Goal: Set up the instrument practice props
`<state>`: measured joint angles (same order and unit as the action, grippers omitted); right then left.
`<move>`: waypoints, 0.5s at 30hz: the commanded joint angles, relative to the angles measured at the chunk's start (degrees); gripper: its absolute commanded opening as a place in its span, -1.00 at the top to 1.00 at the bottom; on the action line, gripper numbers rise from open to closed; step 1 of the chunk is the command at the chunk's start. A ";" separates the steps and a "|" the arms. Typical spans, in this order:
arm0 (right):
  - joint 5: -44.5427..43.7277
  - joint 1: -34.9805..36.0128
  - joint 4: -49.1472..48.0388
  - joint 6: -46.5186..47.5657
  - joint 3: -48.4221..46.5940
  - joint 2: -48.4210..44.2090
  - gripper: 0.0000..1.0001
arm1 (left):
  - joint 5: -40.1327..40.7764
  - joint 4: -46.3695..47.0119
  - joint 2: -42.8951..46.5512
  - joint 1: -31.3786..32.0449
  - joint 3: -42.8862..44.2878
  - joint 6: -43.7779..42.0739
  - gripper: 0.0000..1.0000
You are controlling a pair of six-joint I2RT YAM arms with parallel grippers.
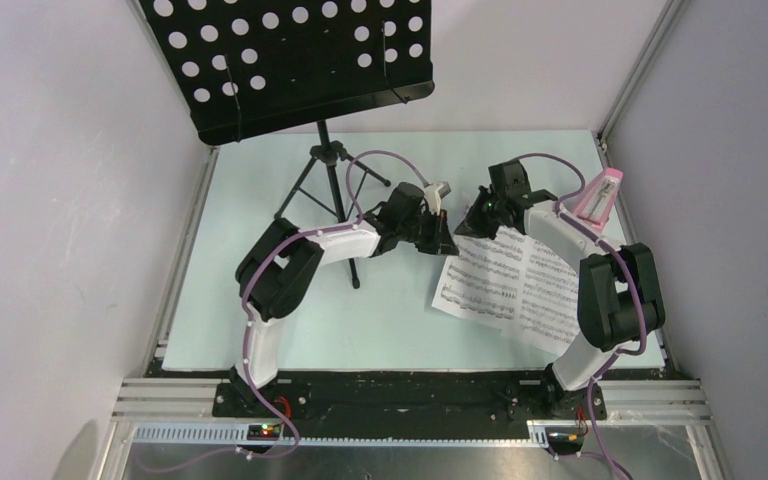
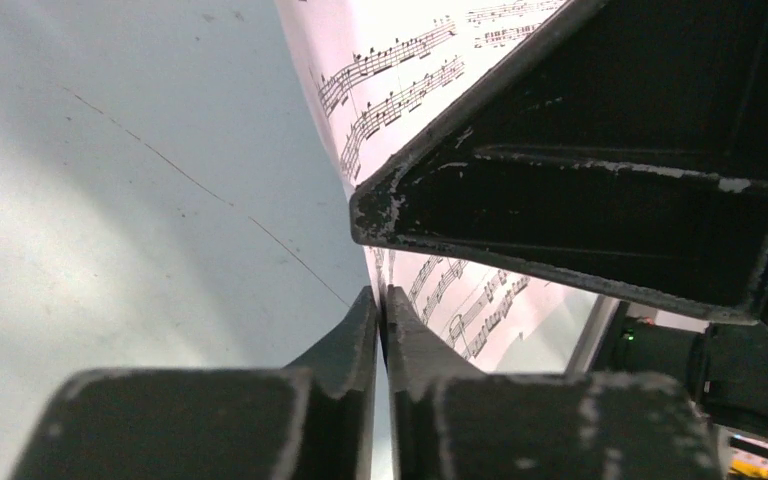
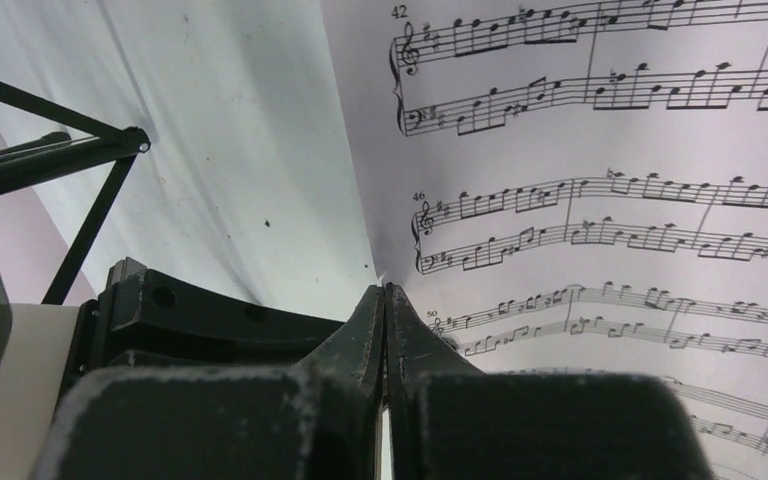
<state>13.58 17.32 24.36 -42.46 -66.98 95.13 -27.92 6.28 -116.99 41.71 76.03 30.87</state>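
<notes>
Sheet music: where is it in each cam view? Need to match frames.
Top external: sheet music sits right of centre on the pale table.
Left wrist: sheet music at top centre, narrowing down to the middle of the frame.
Right wrist: sheet music fills the right half.
Shared landmark: the page's left edge against the pale table.
</notes>
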 commanded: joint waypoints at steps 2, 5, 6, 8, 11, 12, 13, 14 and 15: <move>0.58 -0.93 1.33 -0.21 -2.03 -2.11 0.95 | 3.21 0.88 3.15 0.05 -1.20 -1.28 0.99; 3.05 -2.86 1.69 -0.65 -2.26 -4.19 0.53 | 5.21 -2.47 5.15 0.10 -1.53 -4.42 1.00; 3.22 -3.33 1.53 -0.51 -2.32 -4.84 0.43 | 5.53 -3.37 6.35 0.14 -1.60 -6.24 1.00; 3.50 -4.93 1.49 0.40 -2.48 -7.08 -0.04 | 6.41 -6.66 8.59 0.19 -1.70 -9.71 1.00; 4.63 -6.93 1.50 1.98 -2.94 -10.79 -0.29 | 8.45 -12.49 12.68 0.29 -2.18 -14.59 1.00; 5.28 -8.09 1.13 2.72 -3.00 -11.95 -0.36 | 8.78 -13.47 15.15 0.29 -2.45 -17.02 1.00; 7.17 -8.66 0.82 2.94 -3.05 -12.45 -0.39 | 9.25 -15.49 16.67 0.41 -2.92 -18.28 1.00; 8.18 -9.80 -0.16 3.44 -3.06 -13.55 -0.43 | 9.49 -16.47 19.80 0.48 -3.13 -21.13 1.00; 10.62 -10.58 -0.79 3.83 -3.07 -14.05 -0.45 | 9.54 -18.50 21.50 0.59 -3.60 -22.53 1.00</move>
<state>17.91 9.39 26.09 -41.25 -67.44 85.17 -20.67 -5.61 -106.39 41.87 73.10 18.70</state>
